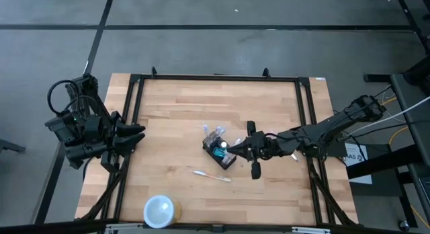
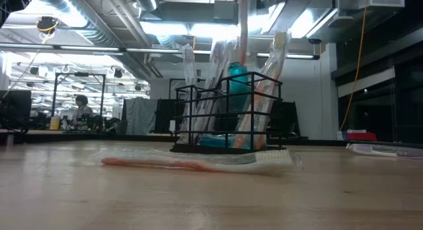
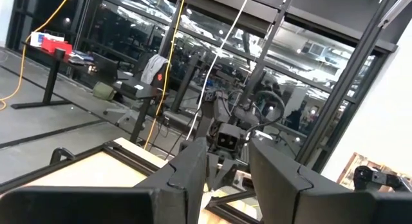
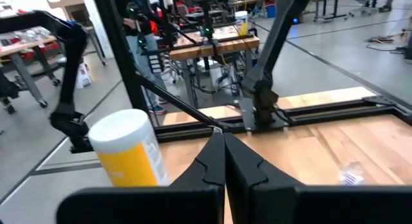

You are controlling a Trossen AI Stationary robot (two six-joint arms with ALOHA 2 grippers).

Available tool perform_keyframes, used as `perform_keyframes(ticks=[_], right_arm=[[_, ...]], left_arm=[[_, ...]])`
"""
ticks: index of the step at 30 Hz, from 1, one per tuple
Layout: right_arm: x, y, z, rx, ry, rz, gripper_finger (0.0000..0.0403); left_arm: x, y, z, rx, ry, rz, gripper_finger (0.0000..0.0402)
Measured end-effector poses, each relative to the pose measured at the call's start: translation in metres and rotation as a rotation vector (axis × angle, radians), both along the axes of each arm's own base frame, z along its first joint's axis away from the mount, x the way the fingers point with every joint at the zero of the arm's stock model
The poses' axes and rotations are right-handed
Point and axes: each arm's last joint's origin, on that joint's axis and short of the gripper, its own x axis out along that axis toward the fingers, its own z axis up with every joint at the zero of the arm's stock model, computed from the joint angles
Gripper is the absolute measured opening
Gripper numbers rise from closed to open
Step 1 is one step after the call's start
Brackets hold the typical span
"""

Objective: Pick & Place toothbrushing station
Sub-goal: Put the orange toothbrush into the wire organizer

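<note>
The toothbrushing station [image 1: 220,152] stood mid-worktop [image 1: 175,106], just left of the right hand [image 1: 234,148], fingers pressed together and empty; the left hand [image 1: 138,133], part-open, waited well apart.

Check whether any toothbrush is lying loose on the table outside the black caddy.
Yes, one toothbrush lies flat on the wood beside the caddy.

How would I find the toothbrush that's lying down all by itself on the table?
Start at the middle of the wooden table, where the black wire caddy stands with toothbrushes upright in it. Just beside the caddy, toward the white cup, lies the loose toothbrush flat on the wood. It is the one lying down outside the caddy, pale and see-through with an orange handle.
</note>
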Motion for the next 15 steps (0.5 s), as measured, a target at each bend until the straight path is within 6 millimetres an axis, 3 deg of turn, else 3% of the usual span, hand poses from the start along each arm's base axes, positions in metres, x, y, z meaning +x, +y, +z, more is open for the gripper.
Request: perform_keyframes(ticks=[9,15], right_arm=[[-0.002,-0.001,-0.017,0.003,0.029,-0.016,0.0000],[-0.003,-0.002,-0.018,0.038,-0.056,-0.015,0.0000]], left_arm=[[0.000,0.000,0.000,0.000,0.000,0.000,0.0113],[0.000,0.000,0.000,0.000,0.000,0.000,0.0113]])
